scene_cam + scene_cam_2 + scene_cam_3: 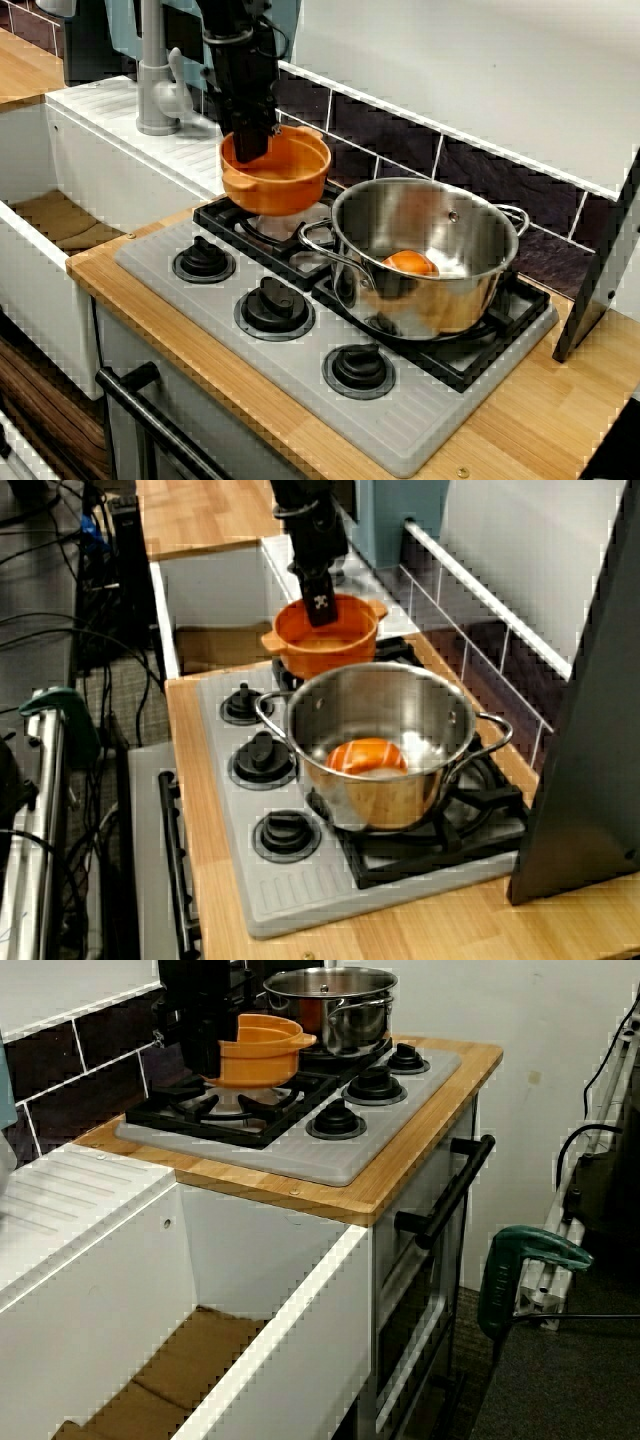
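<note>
Wooden bench (pixel 180 335) carries a grey hob (pixel 300 365) with a steel pot (pixel 440 255) on its right burner. Over the rear burner, the hand (pixel 250 145) is clamped on the rim of the orange pot (pixel 290 180).

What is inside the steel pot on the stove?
Inside the steel pot one orange rounded object rests on the bottom. The pot's near wall covers the object's lower edge and the floor before it, so that part cannot be seen.

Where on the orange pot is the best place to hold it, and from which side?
Take the orange pot by its thin rim wall, from straight above: it is upright and open, its side handles are stubby. The tool pinches that rim now.
</note>
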`<state>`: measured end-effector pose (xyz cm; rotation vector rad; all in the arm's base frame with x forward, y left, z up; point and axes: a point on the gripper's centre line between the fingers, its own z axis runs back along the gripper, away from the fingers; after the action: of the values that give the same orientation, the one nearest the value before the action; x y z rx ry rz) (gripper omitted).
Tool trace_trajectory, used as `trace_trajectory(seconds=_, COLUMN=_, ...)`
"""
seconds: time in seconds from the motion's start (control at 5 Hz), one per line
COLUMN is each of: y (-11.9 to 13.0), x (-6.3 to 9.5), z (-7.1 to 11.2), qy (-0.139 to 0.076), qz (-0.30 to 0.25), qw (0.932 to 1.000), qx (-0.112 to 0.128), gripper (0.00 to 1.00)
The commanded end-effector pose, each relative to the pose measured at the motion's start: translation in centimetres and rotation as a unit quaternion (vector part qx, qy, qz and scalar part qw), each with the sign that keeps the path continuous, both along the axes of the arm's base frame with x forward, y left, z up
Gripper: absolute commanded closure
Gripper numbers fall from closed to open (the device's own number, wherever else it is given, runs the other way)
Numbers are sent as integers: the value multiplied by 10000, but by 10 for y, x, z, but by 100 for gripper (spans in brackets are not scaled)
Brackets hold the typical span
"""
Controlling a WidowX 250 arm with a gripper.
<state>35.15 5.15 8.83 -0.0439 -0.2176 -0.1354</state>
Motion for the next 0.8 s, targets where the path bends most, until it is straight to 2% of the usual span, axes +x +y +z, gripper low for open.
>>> trace_trajectory(seconds=0.0, y=-7, x=4, z=8, qy=-289, qz=26, qw=9995, qx=154, gripper=100)
trace_trajectory(seconds=0.2, y=-7, x=6, z=10, qy=-261, qz=53, qw=9995, qx=193, gripper=0)
trace_trajectory(seconds=0.6, y=-7, x=12, z=34, qy=-384, qz=119, qw=9992, qx=-47, gripper=0)
